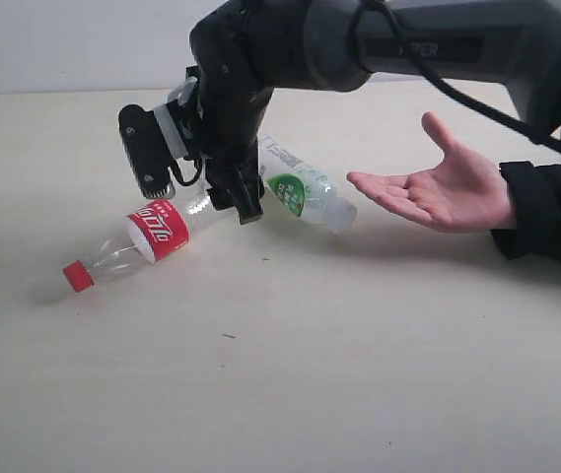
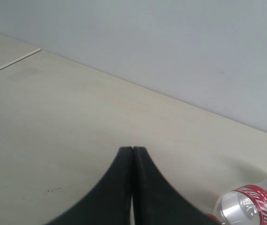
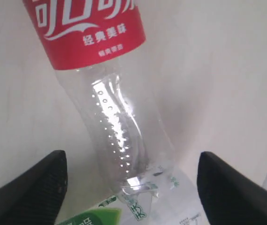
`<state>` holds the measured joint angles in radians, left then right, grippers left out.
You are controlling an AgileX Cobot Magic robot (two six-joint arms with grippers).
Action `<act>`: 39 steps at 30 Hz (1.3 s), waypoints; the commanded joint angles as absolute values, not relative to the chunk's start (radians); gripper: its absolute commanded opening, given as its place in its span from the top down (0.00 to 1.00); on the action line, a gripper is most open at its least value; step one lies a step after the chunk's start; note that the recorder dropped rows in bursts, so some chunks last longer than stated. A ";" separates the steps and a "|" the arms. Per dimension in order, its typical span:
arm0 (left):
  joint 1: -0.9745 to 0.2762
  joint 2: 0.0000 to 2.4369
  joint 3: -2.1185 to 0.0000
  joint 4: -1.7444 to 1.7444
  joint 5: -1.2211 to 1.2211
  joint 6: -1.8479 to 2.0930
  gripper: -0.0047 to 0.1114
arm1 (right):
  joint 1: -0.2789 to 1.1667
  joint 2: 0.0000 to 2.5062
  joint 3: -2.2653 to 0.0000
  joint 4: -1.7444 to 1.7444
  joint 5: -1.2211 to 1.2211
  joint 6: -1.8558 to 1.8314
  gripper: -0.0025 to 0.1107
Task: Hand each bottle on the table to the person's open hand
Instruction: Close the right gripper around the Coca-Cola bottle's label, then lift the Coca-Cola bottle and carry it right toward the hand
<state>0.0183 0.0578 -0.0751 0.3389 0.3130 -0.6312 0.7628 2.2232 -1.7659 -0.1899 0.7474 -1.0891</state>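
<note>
We see glossy clear plastic on the red-labelled bottle (image 3: 119,131), a smooth matt cream table (image 1: 379,374), and a dull sheen on the black arm casing (image 1: 290,39)

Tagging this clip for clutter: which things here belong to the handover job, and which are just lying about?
In the job: red-label bottle, green-label bottle, open hand, right gripper open over the red-label bottle, table.
Just about: left gripper, shut, holding nothing; no stray item shows.
</note>
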 commanded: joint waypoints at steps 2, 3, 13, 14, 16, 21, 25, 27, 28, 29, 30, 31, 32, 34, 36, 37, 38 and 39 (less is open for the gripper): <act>0.021 0.053 -0.070 0.336 0.312 -0.633 0.96 | 0.785 2.264 -1.772 -0.217 0.708 -1.100 0.33; 0.021 0.053 -0.070 0.336 0.312 -0.633 0.96 | 0.796 2.268 -1.772 -0.217 0.690 -1.100 0.33; 0.021 0.053 -0.070 0.336 0.312 -0.633 0.96 | 0.821 2.323 -1.772 -0.226 0.614 -1.137 0.30; 0.021 0.053 -0.070 0.336 0.312 -0.633 0.96 | 0.821 2.329 -1.772 -0.228 0.611 -1.137 0.30; 0.021 0.053 -0.070 0.336 0.312 -0.633 0.96 | 0.821 2.339 -1.772 -0.228 0.603 -1.133 0.30; 0.021 0.053 -0.070 0.336 0.312 -0.633 0.96 | 0.821 2.359 -1.772 -0.228 0.601 -1.134 0.35; 0.021 0.053 -0.070 0.336 0.312 -0.633 0.96 | 0.821 2.357 -1.772 -0.228 0.576 -1.065 0.61; 0.021 0.053 -0.070 0.336 0.312 -0.633 0.96 | 0.823 2.347 -1.772 -0.224 0.568 -0.996 0.81; 0.021 0.053 -0.070 0.336 0.312 -0.633 0.96 | 0.825 2.338 -1.772 -0.224 0.567 -0.981 0.90; 0.021 0.053 -0.070 0.336 0.312 -0.633 0.96 | 0.826 2.331 -1.772 -0.214 0.563 -0.976 0.98; 0.021 0.053 -0.070 0.336 0.312 -0.633 0.96 | 0.830 2.324 -1.772 -0.186 0.546 -0.976 0.98; 0.021 0.053 -0.070 0.336 0.312 -0.633 0.96 | 0.832 2.315 -1.772 -0.176 0.536 -0.976 0.98; 0.021 0.053 -0.070 0.336 0.312 -0.633 0.96 | 0.838 2.307 -1.772 -0.163 0.521 -0.976 0.98; 0.021 0.053 -0.070 0.336 0.312 -0.633 0.96 | 0.845 2.284 -1.772 -0.137 0.499 -0.976 0.98; 0.021 0.053 -0.070 0.336 0.312 -0.633 0.96 | 0.856 2.257 -1.772 -0.120 0.494 -0.959 0.98; 0.021 0.053 -0.070 0.336 0.312 -0.633 0.96 | 0.861 2.239 -1.772 -0.115 0.503 -0.931 0.98; 0.021 0.053 -0.070 0.336 0.312 -0.633 0.96 | 0.868 2.224 -1.772 -0.115 0.514 -0.894 0.98; 0.021 0.053 -0.070 0.336 0.312 -0.633 0.96 | 0.873 2.205 -1.772 -0.115 0.530 -0.848 0.98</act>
<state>0.0183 0.0578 -0.0751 0.3389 0.3130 -0.6312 0.8609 2.2587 -1.7659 -0.1304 0.5167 -0.9359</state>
